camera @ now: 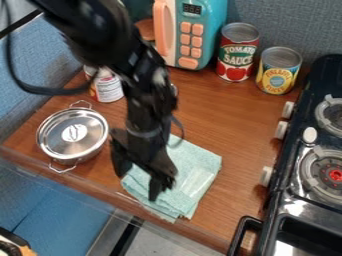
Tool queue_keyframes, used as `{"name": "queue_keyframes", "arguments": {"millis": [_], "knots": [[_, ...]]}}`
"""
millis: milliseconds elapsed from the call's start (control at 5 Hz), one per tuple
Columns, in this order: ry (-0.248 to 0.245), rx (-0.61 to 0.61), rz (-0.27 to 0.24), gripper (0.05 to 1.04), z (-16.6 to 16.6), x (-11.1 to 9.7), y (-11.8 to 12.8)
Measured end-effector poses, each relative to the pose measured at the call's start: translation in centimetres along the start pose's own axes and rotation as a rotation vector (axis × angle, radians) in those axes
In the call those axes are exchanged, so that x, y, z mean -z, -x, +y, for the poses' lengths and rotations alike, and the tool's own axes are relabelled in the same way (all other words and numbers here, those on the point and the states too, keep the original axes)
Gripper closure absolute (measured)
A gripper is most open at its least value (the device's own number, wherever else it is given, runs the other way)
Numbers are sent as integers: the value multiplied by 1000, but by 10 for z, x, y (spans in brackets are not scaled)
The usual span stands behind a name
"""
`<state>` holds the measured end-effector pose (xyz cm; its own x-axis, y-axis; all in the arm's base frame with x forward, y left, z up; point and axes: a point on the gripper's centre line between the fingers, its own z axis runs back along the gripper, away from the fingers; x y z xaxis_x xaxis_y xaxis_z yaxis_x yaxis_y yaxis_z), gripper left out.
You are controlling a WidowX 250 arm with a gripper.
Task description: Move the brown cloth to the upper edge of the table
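Near six o'clock on the counter point(230, 117), the pale green cloth point(194, 172) lies under the tool point(138, 187), which is released, its fingers apart. Grasping seems the step in hand; next it should pinch the fabric, then head towards twelve o'clock.

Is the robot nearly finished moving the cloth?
Not nearly! Nothing looks done yet: the cloth, which is pale green, lies by the table's lower edge. The hand is over it with its fingers apart, so it doesn't seem to hold anything. Still left: grab the cloth, carry it toward the upper edge, where the red can stands, and let go.
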<state>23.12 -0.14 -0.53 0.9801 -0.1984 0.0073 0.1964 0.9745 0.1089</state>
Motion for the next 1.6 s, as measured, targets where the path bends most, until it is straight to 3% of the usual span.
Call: {"name": "queue_keyframes", "arguments": {"millis": [200,400,800,1200,1600], "knots": [[-4,-52,-6,84,-4,12,-4],[10,-85,-4,85,-4,12,-21],[105,-203,-11,85,3,6,-88],[122,-247,8,83,-2,11,-139],[125,-274,15,83,-3,7,-144]]}}
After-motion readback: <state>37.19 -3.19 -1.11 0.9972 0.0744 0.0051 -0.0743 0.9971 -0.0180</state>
